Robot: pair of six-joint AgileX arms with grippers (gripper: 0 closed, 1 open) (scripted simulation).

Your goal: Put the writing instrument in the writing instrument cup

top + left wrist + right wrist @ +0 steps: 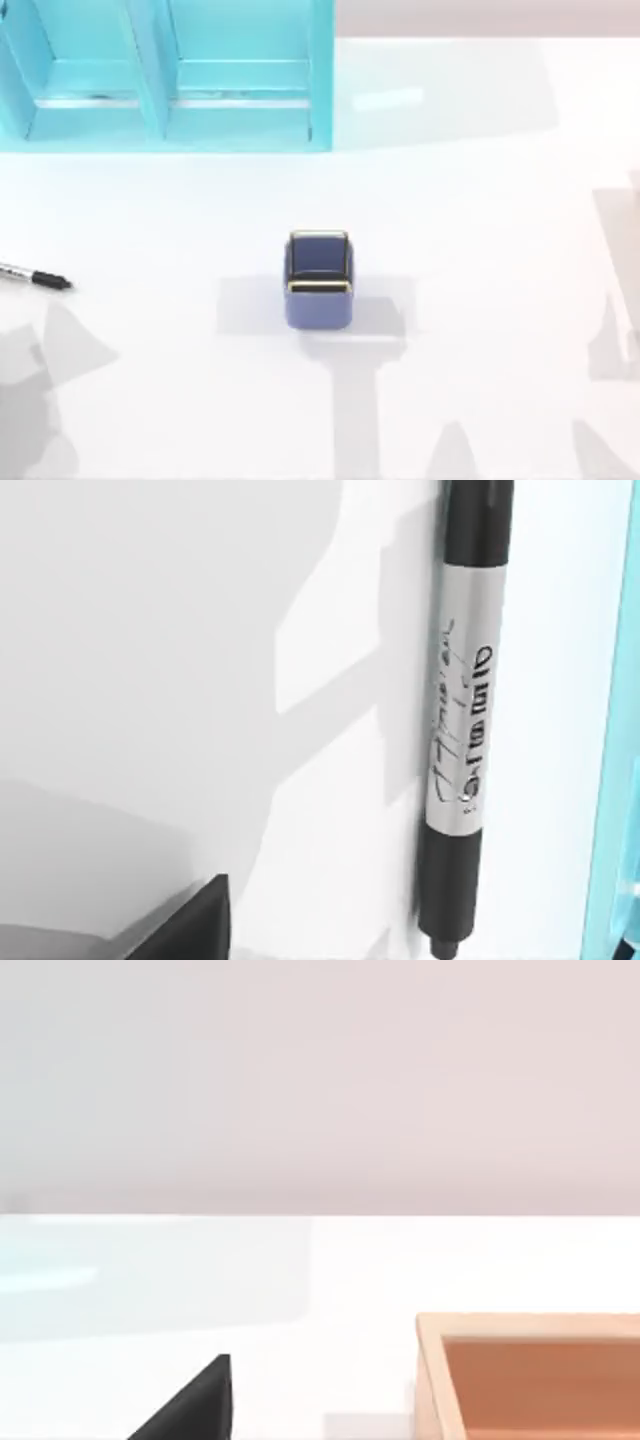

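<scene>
Here the silvery pen (462, 730), black at both ends, lies flat; hand states unreadable.

Bright, even light flooded the white table (480, 200), nearly washing it out. Soft grey shadows fell beside and below the cup (319, 280), and fainter arm-shaped shadows lay toward both lower corners, well apart from the cup. The turquoise shelf (165, 75) cast a pale tinted reflection beside it. Close up, the pen (465, 720) threw only a faint, soft shadow; its lettering looked smeared.
</scene>
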